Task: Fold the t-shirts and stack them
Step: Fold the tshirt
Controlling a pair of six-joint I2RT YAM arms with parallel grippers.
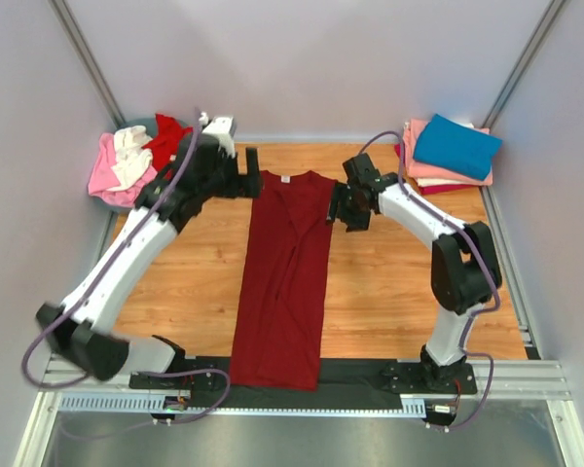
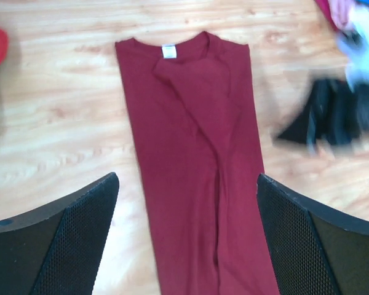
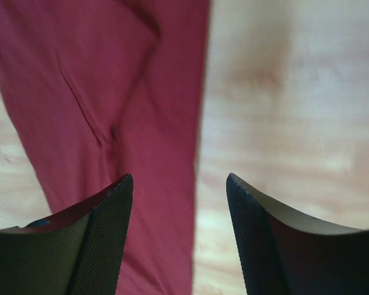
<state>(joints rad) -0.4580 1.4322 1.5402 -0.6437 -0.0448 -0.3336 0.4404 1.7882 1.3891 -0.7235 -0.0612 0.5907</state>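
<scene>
Overhead view. Maroon t-shirt (image 1: 282, 282) lies flat on the bench (image 1: 399, 292) as a long narrow strip, sides folded in, collar at the far end. Left gripper (image 1: 248, 180) hangs just beside the shirt's far left corner. Right gripper (image 1: 343, 209) hangs at its far right edge. The folded stack (image 1: 453, 154), teal-blue on top, sits well off to the far right of the shirt. A loose heap (image 1: 131, 161) of pink, white and red shirts sits well off to its far left.

Left wrist view. The left gripper (image 2: 187, 178) is spread wide and empty above the maroon t-shirt (image 2: 197, 172). The collar label (image 2: 168, 51) faces up. A slack crease runs down the shirt's middle.

Right wrist view. The right gripper (image 3: 178, 181) is partly open and holds nothing. One jaw stands over the maroon t-shirt (image 3: 111, 92), the other over bare bench (image 3: 283, 123) beside its right edge.

Risks, judged.
- A pinch at that edge may catch only the top layer, and the folded-in side would then fall open.
- The two grippers sit unevenly at the collar end, so a lift could skew the strip.
- The slack centre crease could bunch under the next fold and leave a lumpy, lopsided bundle for stacking.
</scene>
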